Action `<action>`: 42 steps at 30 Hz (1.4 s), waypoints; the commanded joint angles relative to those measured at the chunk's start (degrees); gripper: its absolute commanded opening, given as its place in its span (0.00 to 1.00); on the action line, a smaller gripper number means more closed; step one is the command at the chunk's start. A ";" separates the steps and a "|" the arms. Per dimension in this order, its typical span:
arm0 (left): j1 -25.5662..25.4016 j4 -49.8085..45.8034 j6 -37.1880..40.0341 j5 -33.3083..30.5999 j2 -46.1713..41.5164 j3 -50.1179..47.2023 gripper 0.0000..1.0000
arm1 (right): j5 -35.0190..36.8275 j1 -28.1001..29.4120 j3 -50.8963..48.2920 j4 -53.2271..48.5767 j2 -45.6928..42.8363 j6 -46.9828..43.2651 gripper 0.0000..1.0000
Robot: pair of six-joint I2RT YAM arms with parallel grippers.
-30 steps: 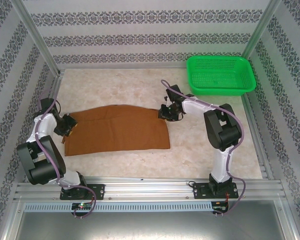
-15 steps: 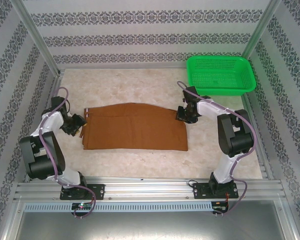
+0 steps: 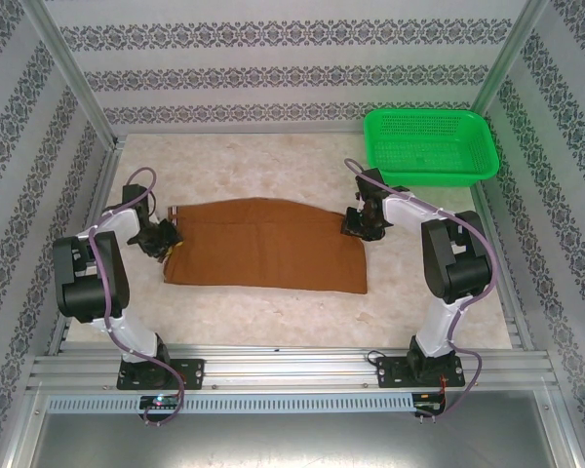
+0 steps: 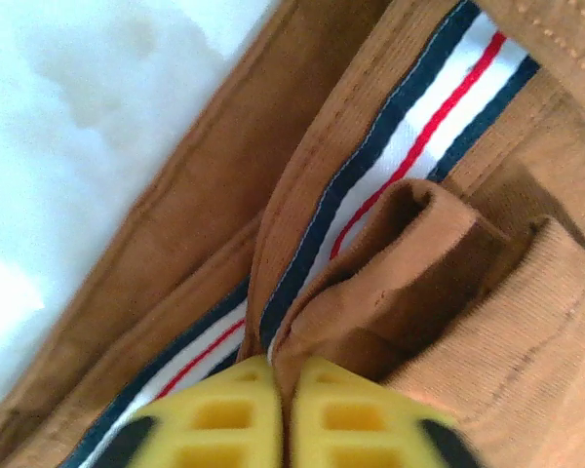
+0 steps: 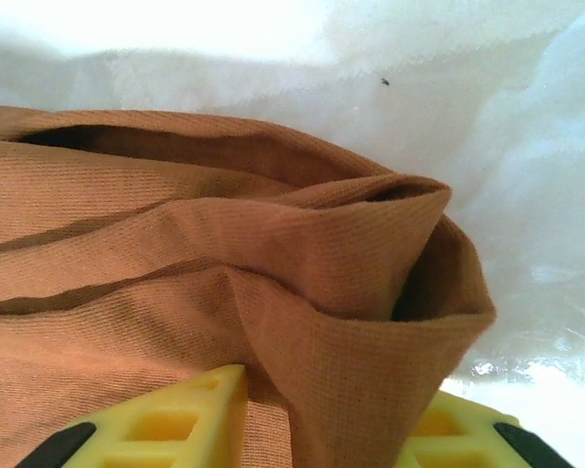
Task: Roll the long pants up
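Observation:
The long pants [image 3: 263,244] lie flat and folded lengthwise across the middle of the table, rust-brown, waistband end to the left. My left gripper [image 3: 161,237] sits at that left end. In the left wrist view its yellow fingers [image 4: 224,409] are shut, pinching a fold of the brown cloth [image 4: 419,263] beside a navy, white and red striped band [image 4: 409,127]. My right gripper [image 3: 359,222] is at the pants' far right corner. There its fingers [image 5: 175,424] stand apart, with a loose raised cone of the cloth [image 5: 370,283] between them.
A green mesh basket [image 3: 429,146] stands at the back right, just beyond the right arm. The pale marbled table [image 3: 273,166] is fenced by metal rails and patterned walls. Bare surface lies behind and in front of the pants.
The pants were dragged to the right and stretched out. My left gripper followed to their left end and shut on the cloth. The right gripper's fingers have parted and it has moved to the right.

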 commanded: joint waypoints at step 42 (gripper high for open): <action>-2.21 -5.21 2.42 -15.78 7.64 13.90 0.45 | -0.52 0.75 1.23 -1.15 -1.74 2.93 0.50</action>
